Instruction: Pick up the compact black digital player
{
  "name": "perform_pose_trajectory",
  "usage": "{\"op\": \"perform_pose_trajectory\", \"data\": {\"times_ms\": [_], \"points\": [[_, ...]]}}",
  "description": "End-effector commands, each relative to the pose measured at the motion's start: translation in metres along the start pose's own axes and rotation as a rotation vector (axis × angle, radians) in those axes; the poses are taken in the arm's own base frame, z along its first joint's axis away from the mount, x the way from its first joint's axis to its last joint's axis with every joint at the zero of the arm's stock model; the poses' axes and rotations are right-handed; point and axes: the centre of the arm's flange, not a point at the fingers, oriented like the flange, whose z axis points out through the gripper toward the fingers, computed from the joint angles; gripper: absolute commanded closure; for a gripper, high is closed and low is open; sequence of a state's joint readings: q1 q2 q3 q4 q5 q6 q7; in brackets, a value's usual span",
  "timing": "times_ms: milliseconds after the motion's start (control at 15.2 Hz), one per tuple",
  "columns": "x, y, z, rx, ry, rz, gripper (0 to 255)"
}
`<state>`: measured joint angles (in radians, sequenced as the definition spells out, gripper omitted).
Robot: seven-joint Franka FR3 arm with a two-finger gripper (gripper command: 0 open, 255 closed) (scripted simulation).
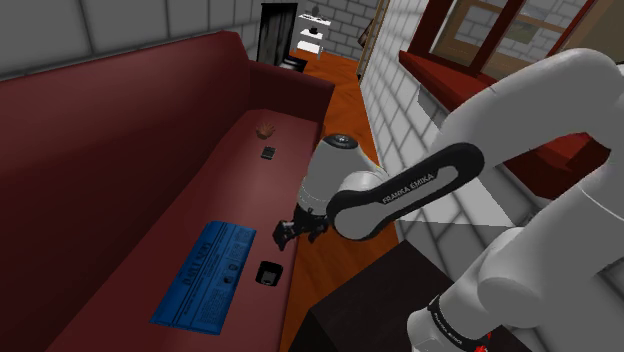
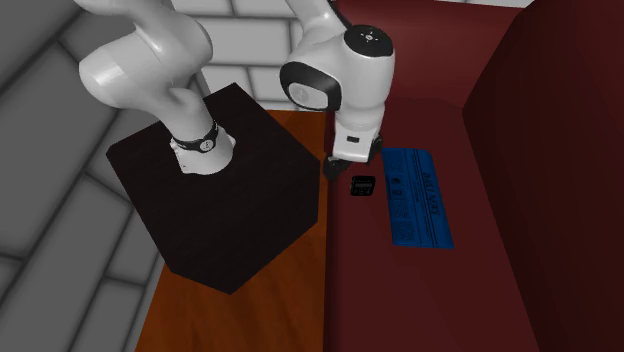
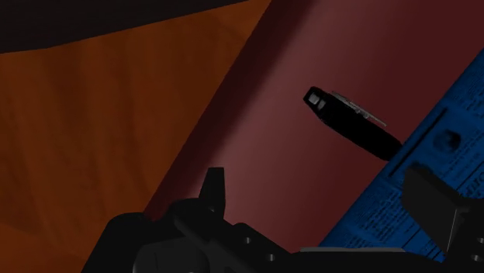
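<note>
On the sofa [image 1: 150, 150] seat's edge | your player [image 1: 268, 273] lies just beside the blue sheet [image 1: 205, 275] | your claw [image 1: 289, 232] hangs near it, open, empty.

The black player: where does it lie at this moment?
In the shoulder view the black player lies near the front edge of the red sofa seat, just right of the blue printed sheet, close under the end effector.

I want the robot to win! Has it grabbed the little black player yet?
No, the black player lies on the red sofa seat, ahead of the open gripper.
</note>
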<state>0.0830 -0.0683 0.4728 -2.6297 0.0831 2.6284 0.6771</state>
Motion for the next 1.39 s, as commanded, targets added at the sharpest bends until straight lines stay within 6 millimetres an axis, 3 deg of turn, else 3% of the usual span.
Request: {"op": "perform_pose_trajectory", "data": {"times_ms": [0, 330, 924, 990, 1320], "points": [[-0.001, -0.016, 0.021, 0.006, 0.001, 0.014, 0], [0.001, -0.053, 0.068, 0.014, 0.003, 0.042, 0], [0.0, -0.051, 0.108, 0.014, 0.003, 0.042, 0], [0.0, -0.05, 0.107, 0.014, 0.003, 0.042, 255], [0.0, -0.05, 0.108, 0.014, 0.003, 0.042, 255]]}}
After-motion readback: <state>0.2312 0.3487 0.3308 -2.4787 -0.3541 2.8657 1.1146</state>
